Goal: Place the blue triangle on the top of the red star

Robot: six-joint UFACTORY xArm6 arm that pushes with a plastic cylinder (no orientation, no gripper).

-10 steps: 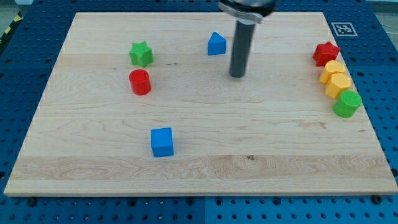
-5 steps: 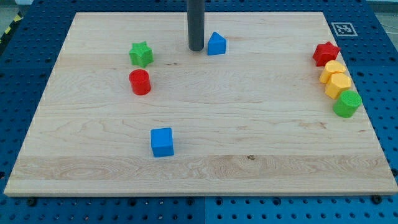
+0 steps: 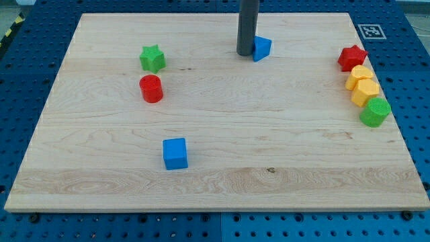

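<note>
Camera view: my tip (image 3: 246,54) touches the small blue triangle block (image 3: 262,48) near the wooden desk's (image 3: 222,181) top edge; the red star block (image 3: 352,58) sits by the view's right edge. No jaws exist.

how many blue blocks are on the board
2: the blue triangle near the view's top, touching my tip on its right, and the blue cube lower left. None seem hidden.

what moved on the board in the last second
My tip swung from the blue triangle's right around to its left side, then pushed it toward the view's right, nearer the red star; they don't touch. The other blocks stayed put.
</note>
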